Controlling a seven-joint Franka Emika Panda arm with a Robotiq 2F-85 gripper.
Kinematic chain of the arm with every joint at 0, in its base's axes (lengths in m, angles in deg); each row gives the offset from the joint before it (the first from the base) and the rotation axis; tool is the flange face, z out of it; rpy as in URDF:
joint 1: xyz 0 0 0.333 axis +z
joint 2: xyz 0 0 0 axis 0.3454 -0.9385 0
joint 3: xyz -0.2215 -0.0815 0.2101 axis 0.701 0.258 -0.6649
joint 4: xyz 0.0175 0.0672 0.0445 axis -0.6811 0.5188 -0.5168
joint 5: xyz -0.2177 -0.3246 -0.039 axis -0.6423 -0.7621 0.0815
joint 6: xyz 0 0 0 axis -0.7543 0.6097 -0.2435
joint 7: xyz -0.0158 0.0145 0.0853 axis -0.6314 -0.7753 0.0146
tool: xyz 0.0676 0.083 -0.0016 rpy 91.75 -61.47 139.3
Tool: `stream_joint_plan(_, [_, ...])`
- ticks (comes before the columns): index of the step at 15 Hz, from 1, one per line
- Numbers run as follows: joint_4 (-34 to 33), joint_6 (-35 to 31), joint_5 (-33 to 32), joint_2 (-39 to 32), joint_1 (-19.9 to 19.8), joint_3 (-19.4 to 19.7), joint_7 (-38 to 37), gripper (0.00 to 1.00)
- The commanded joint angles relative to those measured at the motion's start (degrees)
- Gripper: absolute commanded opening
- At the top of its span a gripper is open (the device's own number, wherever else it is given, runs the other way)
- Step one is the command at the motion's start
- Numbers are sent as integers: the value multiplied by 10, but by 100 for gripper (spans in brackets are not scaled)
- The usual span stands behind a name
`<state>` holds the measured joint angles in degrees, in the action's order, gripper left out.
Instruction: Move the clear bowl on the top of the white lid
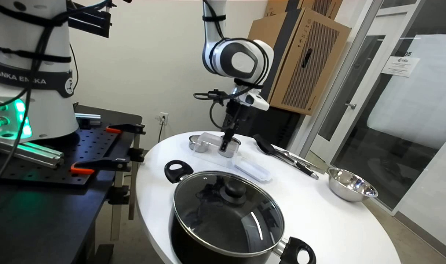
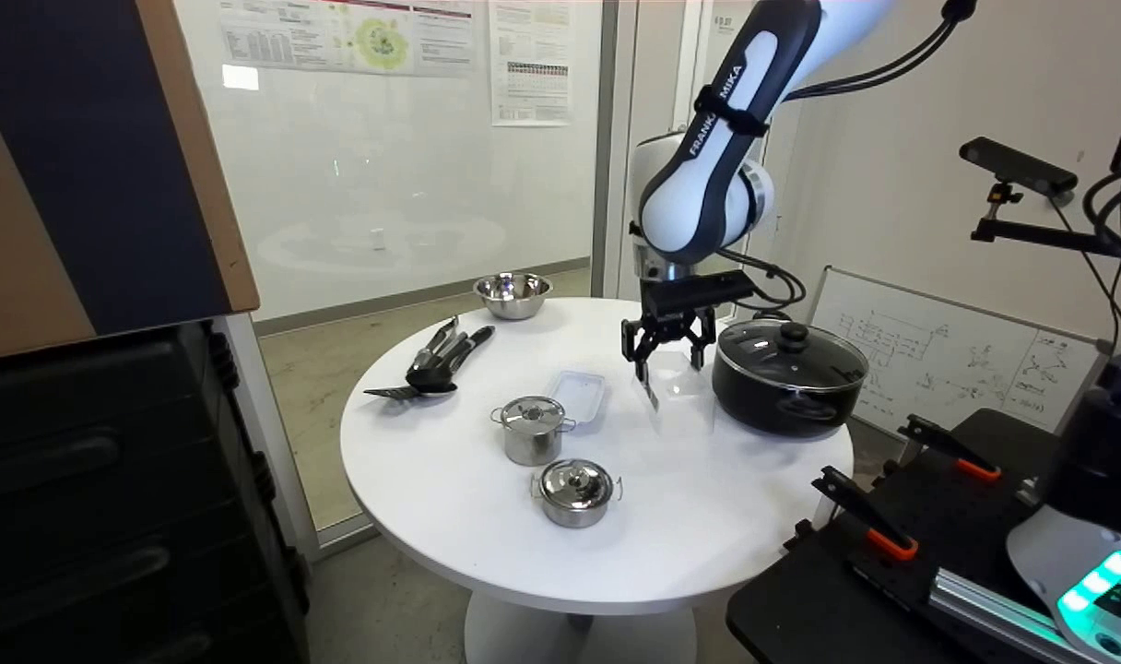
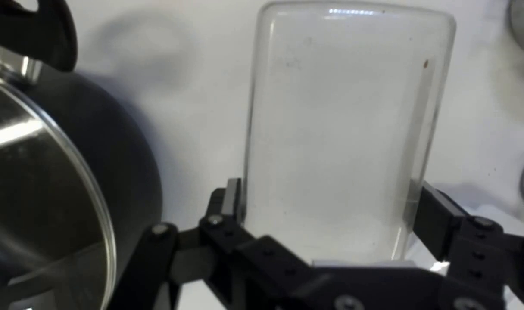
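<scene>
The clear bowl [image 1: 212, 147] is a see-through rectangular container, seen also in an exterior view [image 2: 684, 382] and large in the wrist view [image 3: 344, 125]. My gripper [image 1: 226, 145] is over one end, its fingers spread wide outside the bowl's two long walls [image 3: 333, 200]. The walls lie very close to both pads; I cannot tell whether they touch. The white lid [image 1: 253, 168] lies flat beside the bowl, away from the big pot, also in an exterior view [image 2: 579, 397]. A pale edge low right in the wrist view looks like it.
A large black pot with glass lid [image 1: 226, 216] stands close beside the bowl. Two small steel pots [image 2: 533, 431] [image 2: 575, 495] stand on the other side. Black utensils [image 2: 441, 364] and a steel bowl [image 2: 513, 295] sit near the far table edge.
</scene>
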<state>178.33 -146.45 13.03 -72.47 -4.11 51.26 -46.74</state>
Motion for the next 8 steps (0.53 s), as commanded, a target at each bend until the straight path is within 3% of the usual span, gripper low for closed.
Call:
stream_joint_plan(1, [-75, 41, 9, -13, -20, -8, -8, 65])
stream_joint_plan(7, [-214, 71, 7, -111, -7, -8, -83, 65])
stream_joint_plan(8, [-155, 44, -2, -64, -16, -10, -58, 65])
